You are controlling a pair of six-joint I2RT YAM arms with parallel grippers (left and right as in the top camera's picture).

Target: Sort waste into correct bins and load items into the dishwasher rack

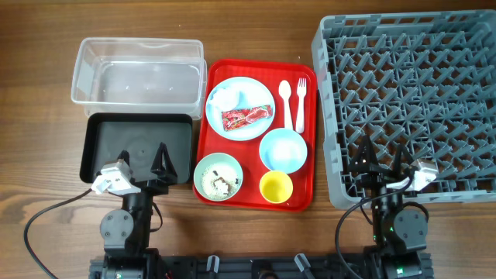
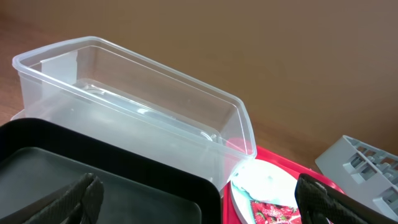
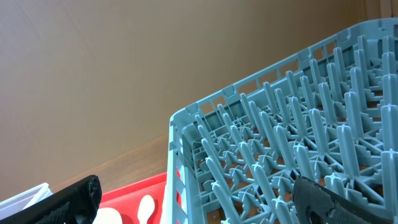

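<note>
— Since loading is meant to end there, why is the grey rack (image 1: 411, 101) set at the table's right edge?
— Presumably to be reached by the right gripper (image 1: 382, 161), whose fingers are spread, empty, above its pegged plastic grid.
— And the bins?
— The clear tub (image 1: 138, 71) and matte black tray (image 1: 132, 136) are set at the left edge, near the left gripper (image 1: 143, 163), likewise spread and empty.
— The waste?
— A crumpled napkin (image 1: 225, 97) and glossy red wrapper (image 1: 248, 117) are seen on the round blue plate (image 1: 257, 93).

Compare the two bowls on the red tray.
The blue bowl is light blue; the green bowl is pale green. The blue bowl is empty; the green bowl holds whitish food scraps. Both are round, similar in size, upright on the red tray.
</note>
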